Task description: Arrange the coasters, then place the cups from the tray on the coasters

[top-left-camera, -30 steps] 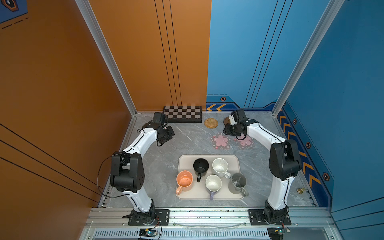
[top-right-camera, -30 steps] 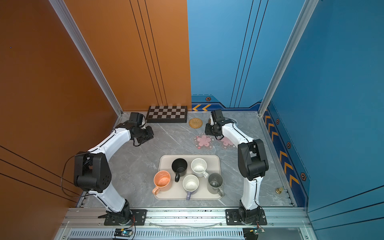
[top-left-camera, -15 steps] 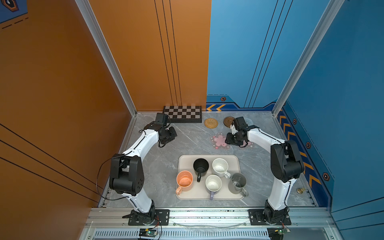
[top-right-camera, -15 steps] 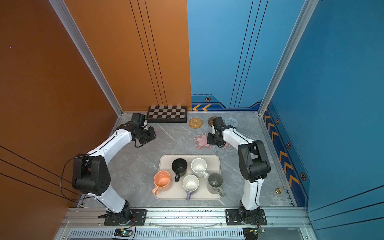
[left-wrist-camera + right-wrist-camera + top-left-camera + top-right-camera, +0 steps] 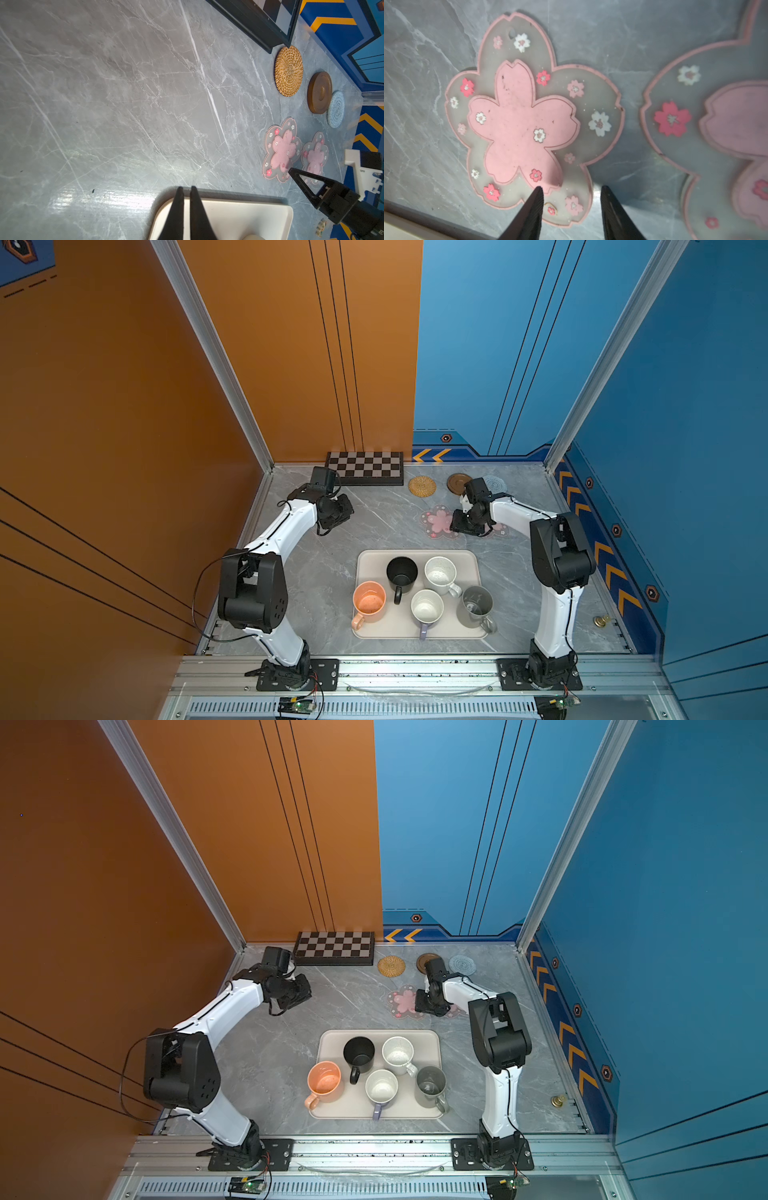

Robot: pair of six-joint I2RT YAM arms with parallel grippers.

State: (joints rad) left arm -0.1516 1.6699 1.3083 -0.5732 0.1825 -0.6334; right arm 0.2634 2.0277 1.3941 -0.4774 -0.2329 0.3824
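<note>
Right gripper (image 5: pixel 572 189) has dropped back from the table's far edge over a pink cherry-blossom-shaped coaster (image 5: pixel 519 128), jaws half open, empty. Left gripper (image 5: pixel 186 188) is nearly closed, empty. Arranging continues.

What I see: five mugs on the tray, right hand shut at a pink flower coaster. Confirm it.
Not shut: the right hand is open at the pink flower coaster, jaws apart, per the right wrist view. Five mugs on the tray is correct.

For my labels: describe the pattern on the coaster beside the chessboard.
Tan woven rattan coaster, coiled in concentric rings; it shows best in the left wrist view.
</note>
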